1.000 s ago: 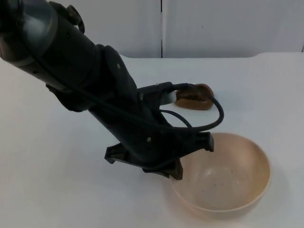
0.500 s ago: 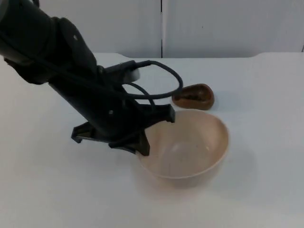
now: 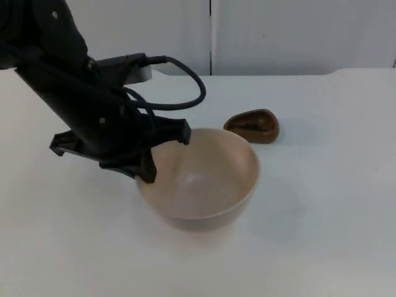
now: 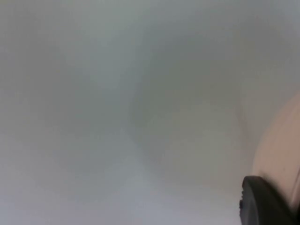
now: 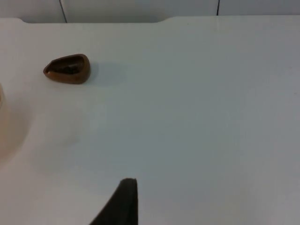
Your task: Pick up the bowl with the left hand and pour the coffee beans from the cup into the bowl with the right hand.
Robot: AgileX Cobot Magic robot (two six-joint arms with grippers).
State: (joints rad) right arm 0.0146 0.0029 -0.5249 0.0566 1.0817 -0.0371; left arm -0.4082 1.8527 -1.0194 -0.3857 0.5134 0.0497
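Observation:
A beige bowl [image 3: 201, 176] hangs just above the table at mid-table, tilted a little, casting a shadow under it. My left gripper [image 3: 146, 168] is shut on the bowl's left rim, mostly hidden under its own wrist. In the left wrist view the bowl's wall [image 4: 281, 150] shows beside one black fingertip [image 4: 262, 201]. A small brown cup [image 3: 252, 125] stands on the table behind and right of the bowl, its inside dark. In the right wrist view the cup [image 5: 67, 69] lies far ahead of my waiting right gripper [image 5: 123, 201], which is above bare table.
The white table top [image 3: 322, 204] stretches open to the right and in front of the bowl. The grey partition wall [image 3: 278, 37] closes off the far edge. The left arm's bulk [image 3: 68, 80] covers the table's left rear.
The left arm has carried the bowl from the front right toward the table's middle and left, pulling back toward its corner. The cup has stayed put.

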